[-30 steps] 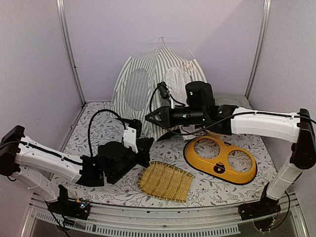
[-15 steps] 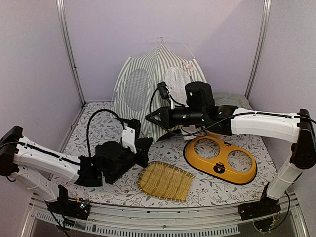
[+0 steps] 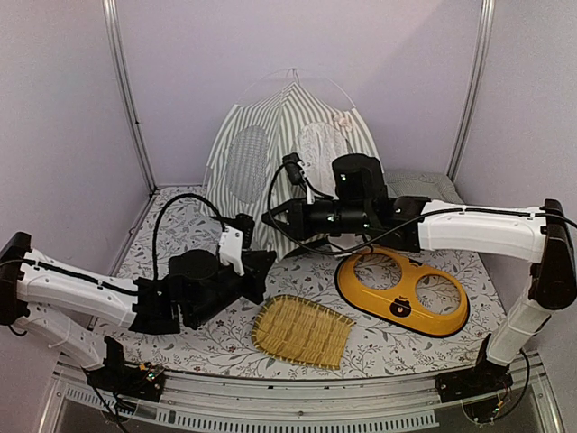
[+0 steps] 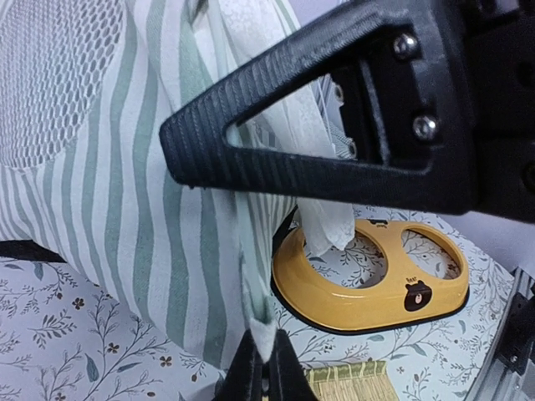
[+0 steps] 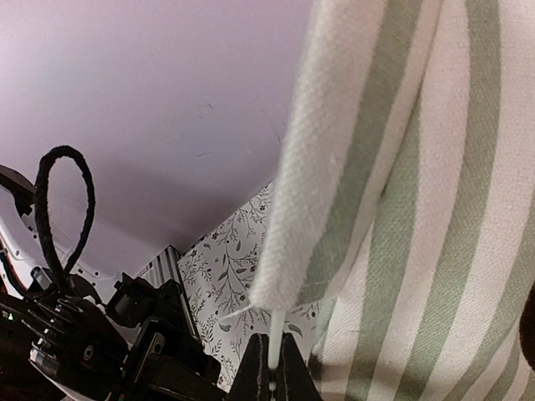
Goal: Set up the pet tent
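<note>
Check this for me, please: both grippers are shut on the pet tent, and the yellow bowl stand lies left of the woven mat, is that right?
Not quite: the yellow bowl stand lies right of the woven mat, as the top external view shows. The rest stands: the left gripper and the right gripper are both shut on the pet tent.

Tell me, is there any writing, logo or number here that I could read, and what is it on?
Yellow two-hole plastic feeder tray: a small dark bear-face logo with a tiny line of print above it, too small to read.
Grey-green and white striped fabric pet tent: no text.
Woven straw mat: no text.
</note>
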